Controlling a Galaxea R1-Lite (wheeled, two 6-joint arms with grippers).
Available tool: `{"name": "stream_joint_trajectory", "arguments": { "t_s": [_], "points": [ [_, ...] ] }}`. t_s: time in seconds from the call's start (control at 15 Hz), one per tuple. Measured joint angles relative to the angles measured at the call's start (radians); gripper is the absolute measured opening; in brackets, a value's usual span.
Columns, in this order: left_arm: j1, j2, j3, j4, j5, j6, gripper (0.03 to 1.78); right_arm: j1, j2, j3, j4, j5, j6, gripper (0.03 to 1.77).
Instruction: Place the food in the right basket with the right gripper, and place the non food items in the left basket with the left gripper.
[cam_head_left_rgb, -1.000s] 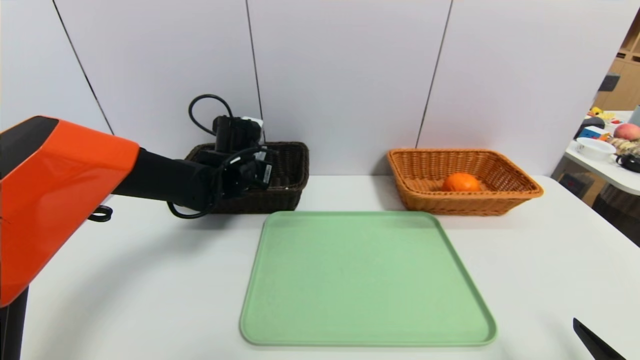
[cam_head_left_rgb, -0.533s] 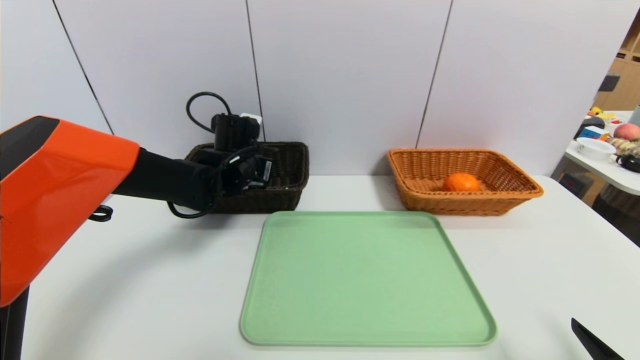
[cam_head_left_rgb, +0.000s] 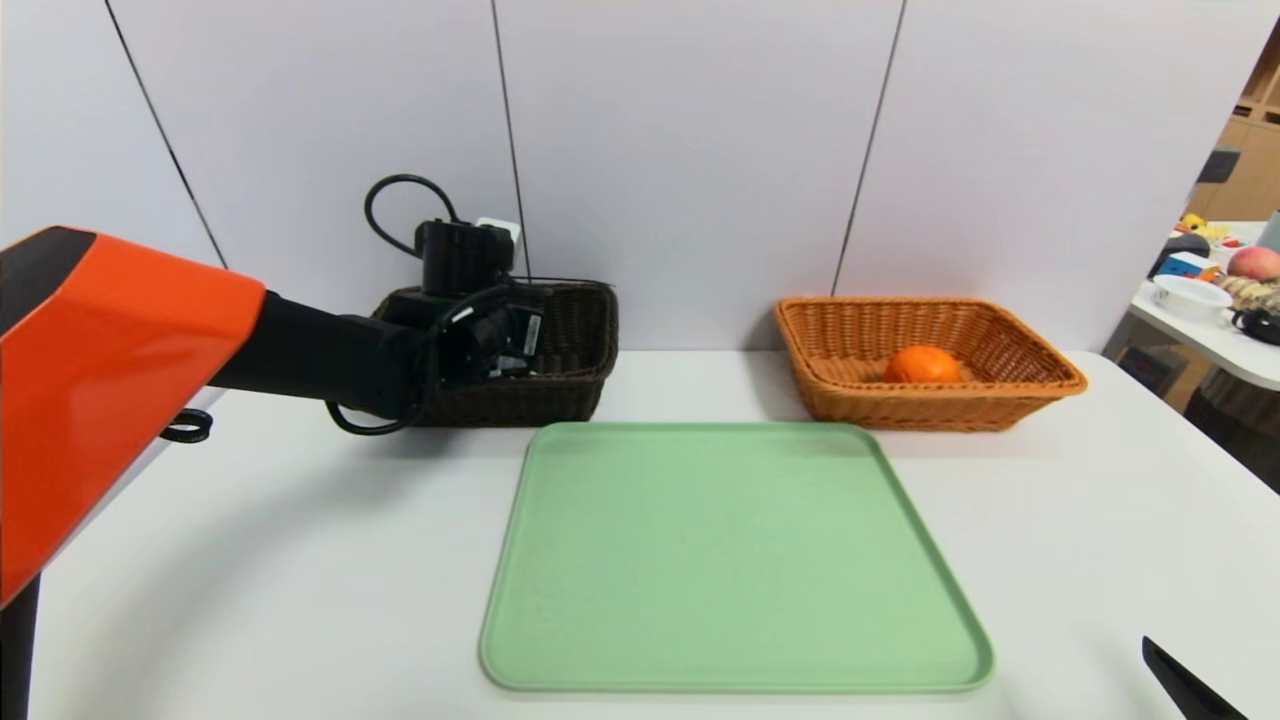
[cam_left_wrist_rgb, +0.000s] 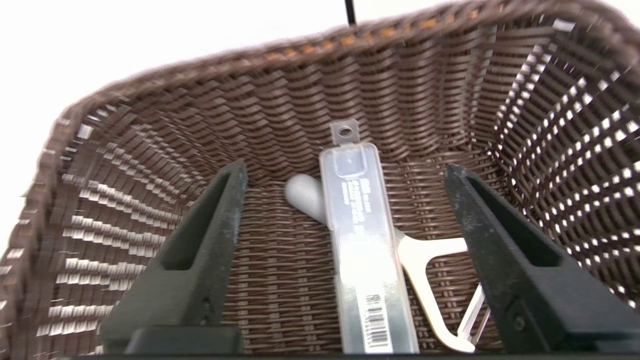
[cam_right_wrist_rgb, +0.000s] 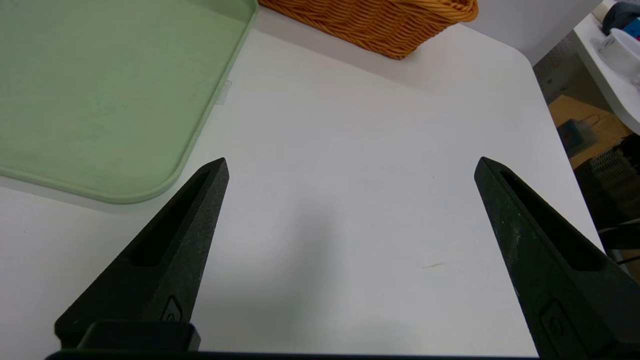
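My left end effector (cam_left_wrist_rgb: 345, 172) hangs open over the dark brown wicker basket (cam_left_wrist_rgb: 165, 130), holding nothing; only its wrist view shows the clear plastic case (cam_left_wrist_rgb: 367, 260) inside; my right end effector (cam_right_wrist_rgb: 350, 167) gapes above the white desk (cam_right_wrist_rgb: 360, 165).

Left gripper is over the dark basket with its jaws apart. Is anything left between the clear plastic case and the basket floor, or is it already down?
It is down but not flat: the clear plastic case lies across a white peeler already in the dark basket. The open left gripper straddles it without touching.
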Motion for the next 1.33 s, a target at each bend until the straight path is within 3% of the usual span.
{"name": "stream_joint_trajectory", "arguments": {
  "t_s": [0.27,0.93,1.33],
  "points": [
    [0.0,-0.104,0.078,0.004,0.0,0.007,1.53,0.0,0.001,-0.002,0.0,-0.001,-0.001,1.69],
    [0.013,-0.557,0.512,0.006,0.01,0.007,1.66,-0.014,-0.001,-0.007,0.0,-0.028,-0.016,1.69],
    [0.032,-0.808,0.744,0.01,0.065,0.007,1.67,-0.043,-0.01,-0.007,0.001,-0.066,-0.023,1.69]
  ]
}}
